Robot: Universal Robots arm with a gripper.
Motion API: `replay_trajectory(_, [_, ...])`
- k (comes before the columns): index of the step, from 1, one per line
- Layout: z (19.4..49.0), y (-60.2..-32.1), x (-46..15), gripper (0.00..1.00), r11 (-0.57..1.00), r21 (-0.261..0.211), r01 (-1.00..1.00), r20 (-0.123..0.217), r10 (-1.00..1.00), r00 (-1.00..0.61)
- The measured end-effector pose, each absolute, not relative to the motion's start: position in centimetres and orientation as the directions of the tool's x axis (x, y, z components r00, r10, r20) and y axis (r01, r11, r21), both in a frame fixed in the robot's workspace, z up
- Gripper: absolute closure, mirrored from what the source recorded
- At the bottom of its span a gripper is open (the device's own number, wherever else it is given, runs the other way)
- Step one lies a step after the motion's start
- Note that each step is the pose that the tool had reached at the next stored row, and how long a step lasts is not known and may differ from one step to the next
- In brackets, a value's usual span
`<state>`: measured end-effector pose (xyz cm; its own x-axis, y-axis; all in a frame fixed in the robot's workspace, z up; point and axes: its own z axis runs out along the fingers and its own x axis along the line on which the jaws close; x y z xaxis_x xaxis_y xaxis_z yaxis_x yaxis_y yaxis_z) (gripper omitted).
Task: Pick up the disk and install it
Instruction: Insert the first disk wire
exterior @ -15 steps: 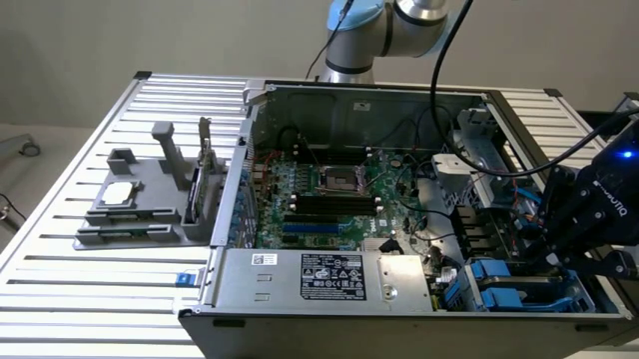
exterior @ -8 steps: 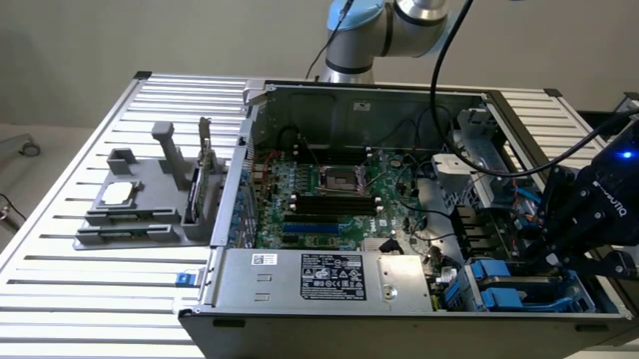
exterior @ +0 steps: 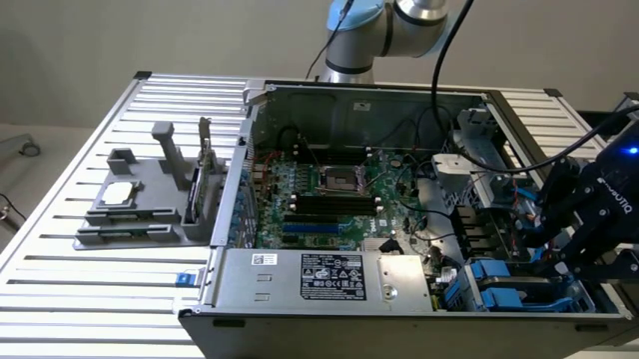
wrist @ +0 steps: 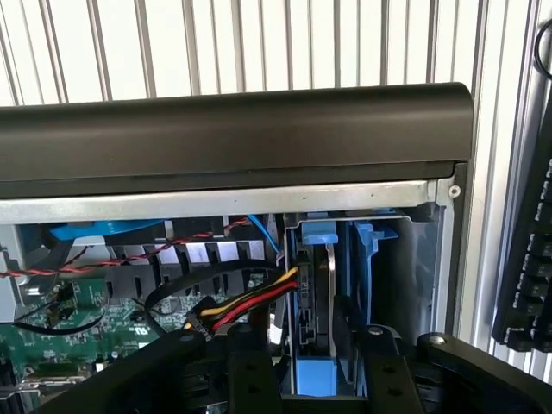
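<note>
The disk [wrist: 316, 302] stands on edge in the blue drive bay [wrist: 366, 259] at the front corner of the open computer case [exterior: 330, 97]. A blue tab sits at the end nearest the black front panel. My gripper [wrist: 315, 349] is straight over the disk, with one dark finger [wrist: 250, 375] on each side and a gap showing between pads and disk, so it is open. In the exterior view the gripper [exterior: 569, 254] hangs at the right, over the blue-railed bay [exterior: 504, 288] in the case's near right corner.
Red, yellow and black cables [wrist: 250, 302] run beside the bay. The case also holds the motherboard [exterior: 330, 194] and the power supply [exterior: 330, 275]. At the exterior view's left, a grey fixture [exterior: 140, 217] holds a small silver chip [exterior: 118, 193] and an upright card [exterior: 205, 176].
</note>
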<state>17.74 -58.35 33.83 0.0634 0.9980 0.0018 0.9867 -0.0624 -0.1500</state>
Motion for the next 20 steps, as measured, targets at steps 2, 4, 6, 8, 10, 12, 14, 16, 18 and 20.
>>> replay_trajectory(2, [34.2, -58.3, 17.7, 0.57, -0.062, -0.152, 0.986, 0.002, 0.998, 0.063])
replay_trajectory(4, [34.5, -58.3, 17.7, 0.57, -0.062, -0.153, 0.986, 0.001, 0.998, 0.063])
replay_trajectory(6, [34.8, -58.3, 17.7, 0.57, -0.062, -0.154, 0.986, 0.001, 0.998, 0.063])
replay_trajectory(8, [35.1, -58.3, 17.7, 0.57, -0.062, -0.155, 0.986, 0.001, 0.998, 0.063])
replay_trajectory(10, [35.4, -58.3, 17.7, 0.57, -0.062, -0.156, 0.986, 0.001, 0.998, 0.063])
replay_trajectory(12, [35.7, -58.3, 17.7, 0.57, -0.062, -0.156, 0.986, 0.001, 0.998, 0.063])
replay_trajectory(14, [36.2, -58.3, 17.7, 0.57, -0.062, -0.156, 0.986, 0.001, 0.998, 0.063])
replay_trajectory(16, [36.7, -58.3, 17.7, 0.57, -0.062, -0.156, 0.986, 0.002, 0.998, 0.063])
replay_trajectory(18, [37.2, -58.3, 17.7, 0.57, -0.062, -0.156, 0.986, 0.002, 0.998, 0.063])
replay_trajectory(20, [37.7, -58.3, 17.7, 0.57, -0.062, -0.156, 0.986, 0.002, 0.998, 0.063])
